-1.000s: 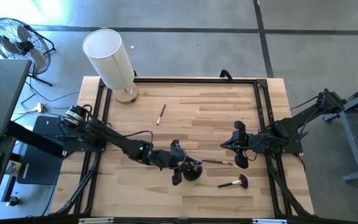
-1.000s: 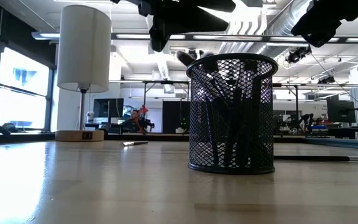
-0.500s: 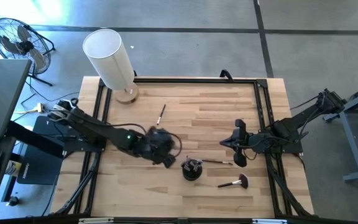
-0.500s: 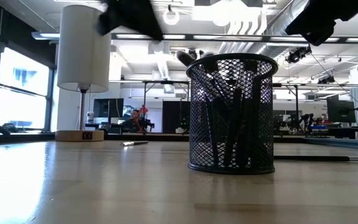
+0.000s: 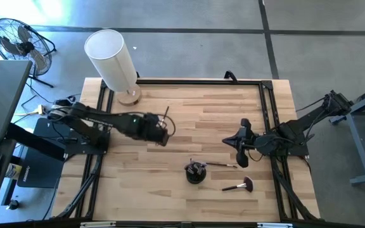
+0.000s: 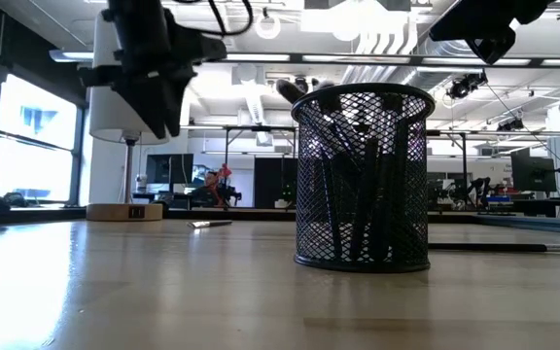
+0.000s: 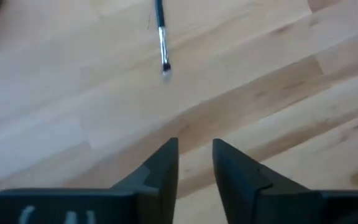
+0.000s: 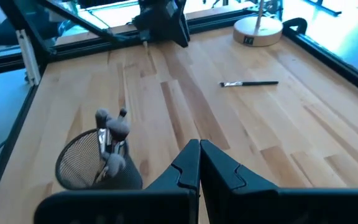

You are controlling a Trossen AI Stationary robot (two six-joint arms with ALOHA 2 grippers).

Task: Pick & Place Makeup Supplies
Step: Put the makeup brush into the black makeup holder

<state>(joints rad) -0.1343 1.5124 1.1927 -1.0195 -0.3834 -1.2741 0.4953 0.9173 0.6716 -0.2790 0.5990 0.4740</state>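
Observation:
A black mesh cup stands near the table's front middle with several makeup brushes upright in it, heads up. One slim brush lies flat on the wood toward the far left. My left gripper hovers just on the near side of it, pointing steeply down, open, with nothing between its fingers. Another slim brush lies right of the cup. A brush with a reddish fluffy head lies nearer the front. My right gripper hangs shut above the table, right of the cup.
A lamp with a tall white cylinder shade stands on a round wooden base at the far left corner. A black frame rail runs along the table's far edge and down its sides. Bare wood lies between the arms.
My left gripper has left its place above the mesh cup and swung toward the table's far left, ending beside the lone slim brush. It has rolled and tipped to point more steeply down. The cup and the brushes on the table have stayed put.

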